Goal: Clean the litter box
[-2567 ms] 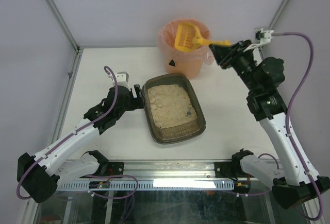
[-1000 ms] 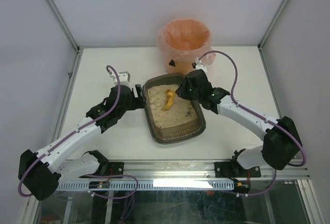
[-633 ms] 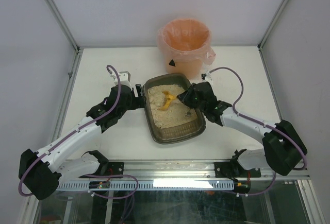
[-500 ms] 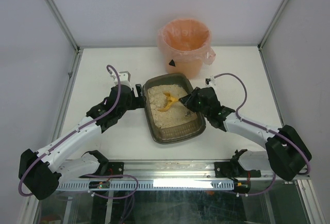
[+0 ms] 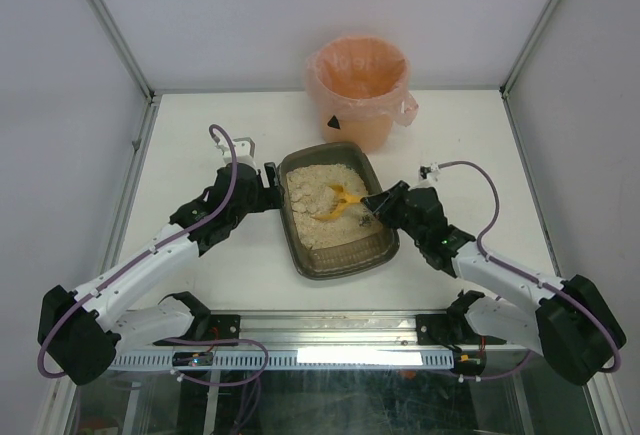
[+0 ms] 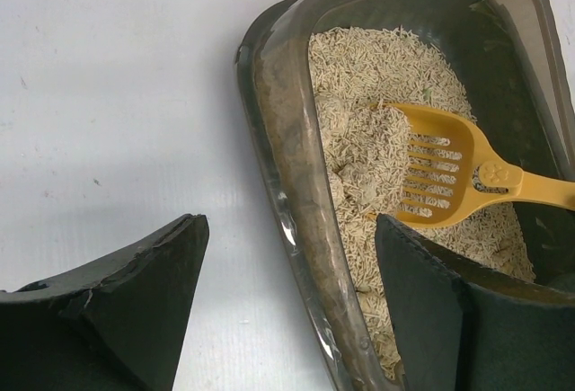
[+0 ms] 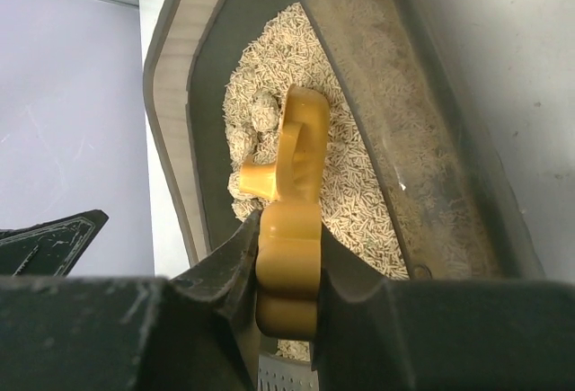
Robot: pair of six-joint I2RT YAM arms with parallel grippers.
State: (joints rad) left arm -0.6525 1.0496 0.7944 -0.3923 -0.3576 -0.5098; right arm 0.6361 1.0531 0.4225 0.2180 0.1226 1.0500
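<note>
The litter box [image 5: 303, 258] is a dark tray of beige litter at the table's middle. My right gripper [image 5: 385, 203] is shut on the handle of the yellow slotted scoop [image 5: 336, 205], reaching in over the right wall. The scoop [image 6: 440, 171] has its head pushed into the litter, with a pale clump [image 6: 368, 148] against its front edge. From the right wrist, the scoop [image 7: 296, 139] runs away from my right gripper [image 7: 287, 229] towards small clumps [image 7: 260, 108]. My left gripper [image 6: 289, 229] is open and straddles the box's left rim [image 6: 278, 112], one finger outside, one inside, neither touching it.
A round orange-pink, bag-lined bucket [image 5: 358, 80] stands just behind the box at the table's far edge. White tabletop [image 5: 200, 125] lies to the left and right of the box. Metal frame posts rise at the back corners.
My right arm has come down from over the bucket, lowering the scoop into the litter. The left arm has stayed put.
</note>
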